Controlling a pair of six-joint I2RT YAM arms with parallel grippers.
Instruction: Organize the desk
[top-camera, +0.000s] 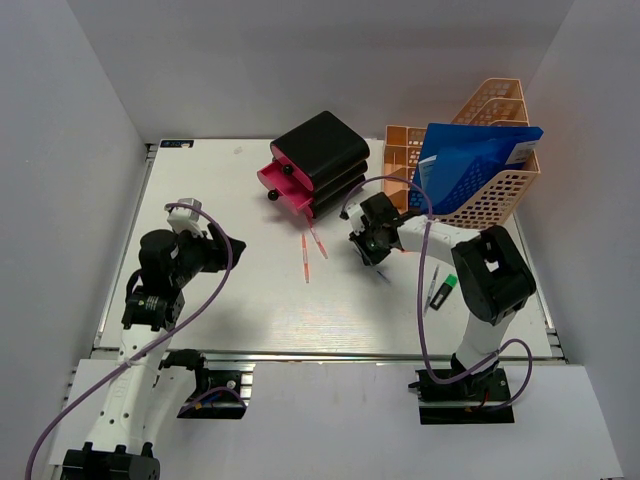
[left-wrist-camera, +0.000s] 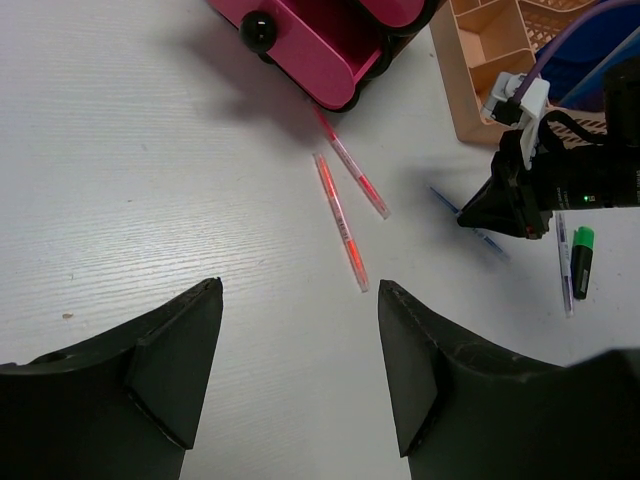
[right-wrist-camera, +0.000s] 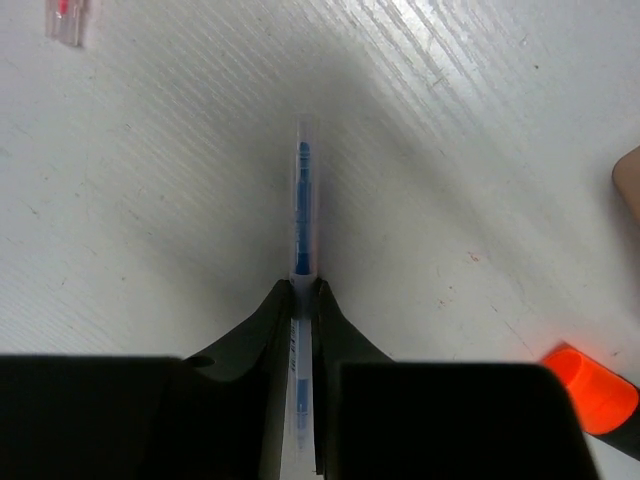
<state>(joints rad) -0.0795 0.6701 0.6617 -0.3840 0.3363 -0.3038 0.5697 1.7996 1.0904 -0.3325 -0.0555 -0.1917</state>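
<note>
One claw, the left gripper (left-wrist-camera: 300, 292), hangs spread and empty over the large flat white desk (top-camera: 200, 195). Two slim red plastic pens (left-wrist-camera: 340, 222) lie loose beyond it. The black-and-pink drawer box (top-camera: 322, 150) has a drawer jutting, contents hidden. The right gripper (right-wrist-camera: 303, 292) pinches a clear blue-ink pen (right-wrist-camera: 303, 200), probably to lift it. The peach mesh file rack (top-camera: 500, 195) holds a blue folder (top-camera: 468, 165).

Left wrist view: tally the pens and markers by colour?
red pens: 2
blue pen: 1
pale pen, ink colour unclear: 1
green highlighter: 1
total: 5
</note>
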